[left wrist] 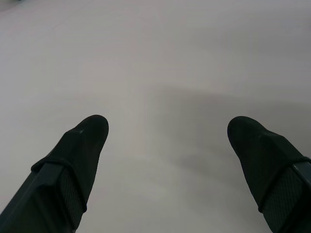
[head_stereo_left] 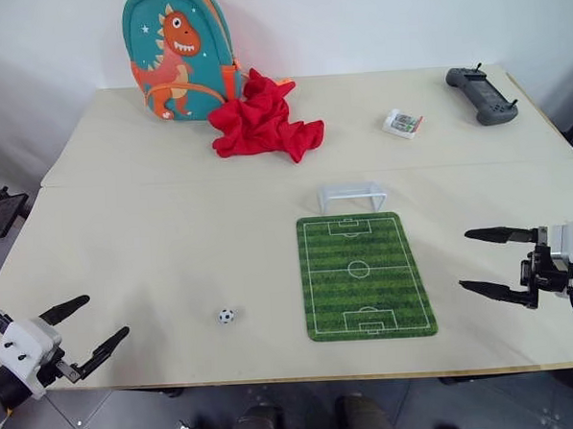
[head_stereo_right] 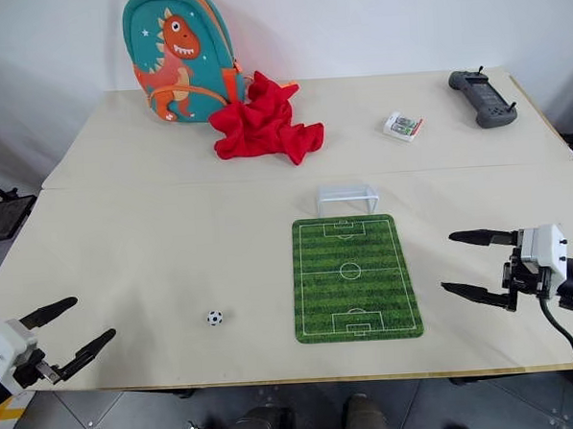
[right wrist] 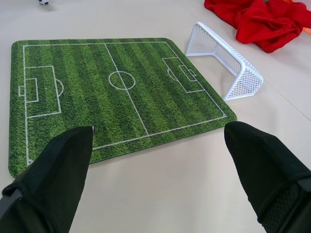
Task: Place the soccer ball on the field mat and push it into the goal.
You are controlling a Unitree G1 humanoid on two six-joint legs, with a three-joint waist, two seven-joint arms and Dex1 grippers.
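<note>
The tiny black-and-white soccer ball (head_stereo_left: 226,316) lies on the bare table, left of the green field mat (head_stereo_left: 364,274). At the mat's far short edge stands the white goal (head_stereo_left: 351,197), its mouth facing the mat. My left gripper (head_stereo_left: 98,327) hovers open over the table's near left corner, some way left of the ball, with nothing between its fingers. Off the mat's right side my right gripper (head_stereo_left: 468,260) is open too, pointing at the mat. In the right wrist view the mat (right wrist: 116,92), the goal (right wrist: 226,58) and the ball (right wrist: 43,2) all show.
A teal dinosaur backpack (head_stereo_left: 177,52) and a crumpled red cloth (head_stereo_left: 262,120) sit at the back of the table. A small white packet (head_stereo_left: 402,124) and a grey game controller (head_stereo_left: 482,94) lie at the back right. The table's front edge (head_stereo_left: 276,380) runs close to both grippers.
</note>
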